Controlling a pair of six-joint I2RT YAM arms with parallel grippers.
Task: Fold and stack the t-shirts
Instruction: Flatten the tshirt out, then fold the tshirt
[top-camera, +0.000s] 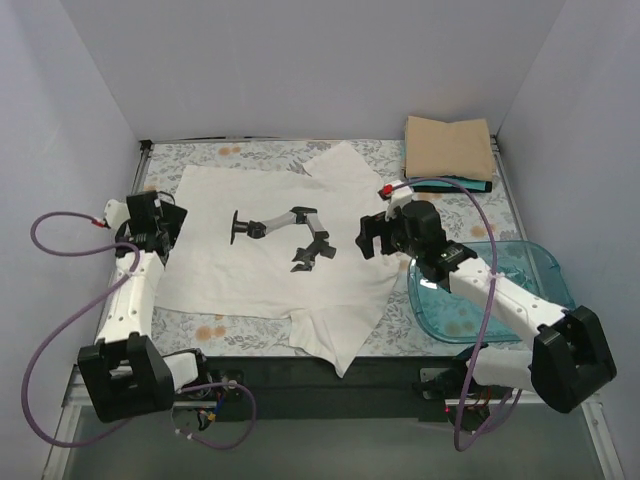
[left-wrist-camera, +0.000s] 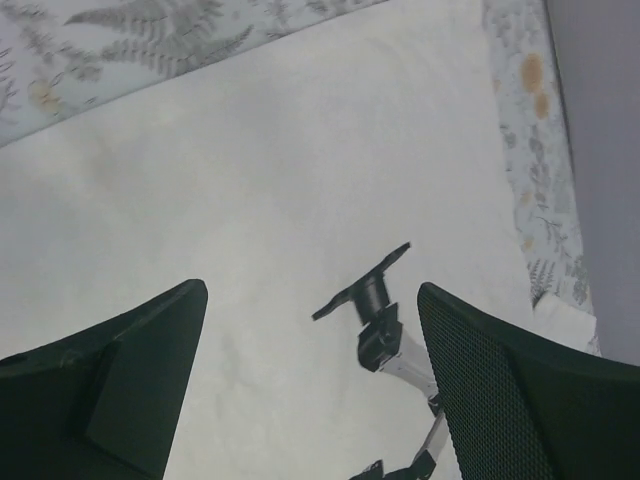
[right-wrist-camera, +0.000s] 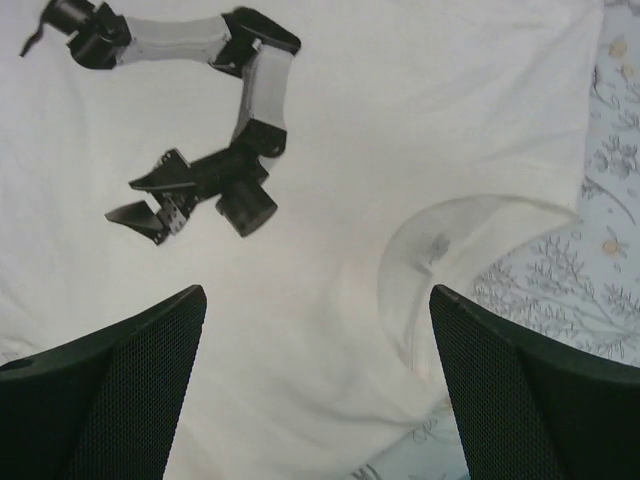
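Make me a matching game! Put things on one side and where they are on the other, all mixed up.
Things:
1. printed off-white cloth t-shirt
2. folded tan cloth t-shirt
3. clear blue plastic tub

Places:
A. far right corner
B. near right side
C. spread flat in the middle

Pairs: 1-C, 2-A, 3-B

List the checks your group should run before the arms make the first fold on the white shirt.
1. The white shirt lies flat: ok.
2. The left gripper is open, empty: ok.
3. The right gripper is open, empty: ok.
4. The near sleeve is on the table: not ok, tip overhangs.
5. The folded stack sits apart from it: ok.
6. Grippers touch cloth: no.
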